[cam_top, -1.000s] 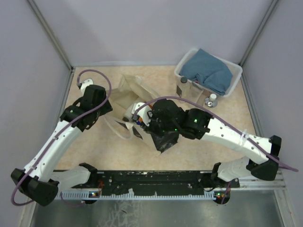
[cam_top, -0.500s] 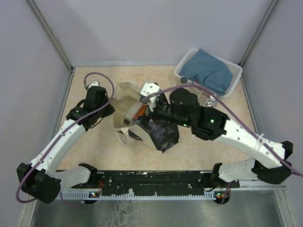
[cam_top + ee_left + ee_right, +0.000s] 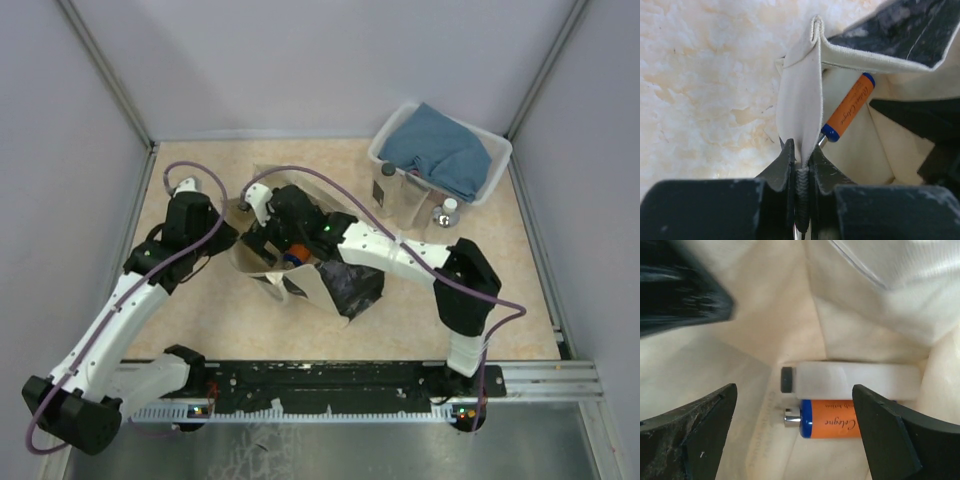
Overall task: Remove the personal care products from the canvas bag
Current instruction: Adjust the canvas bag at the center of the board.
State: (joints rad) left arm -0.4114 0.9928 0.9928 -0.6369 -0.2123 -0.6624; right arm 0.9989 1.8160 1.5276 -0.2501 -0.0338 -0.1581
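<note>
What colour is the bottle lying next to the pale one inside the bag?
The bottle is orange with a blue end, clearest in the right wrist view.

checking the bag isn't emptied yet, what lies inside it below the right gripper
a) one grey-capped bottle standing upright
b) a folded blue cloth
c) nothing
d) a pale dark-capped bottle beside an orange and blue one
d: the right wrist view shows a pale bottle with a dark cap lying beside an orange and blue bottle inside the canvas bag, under the open right gripper.
</note>
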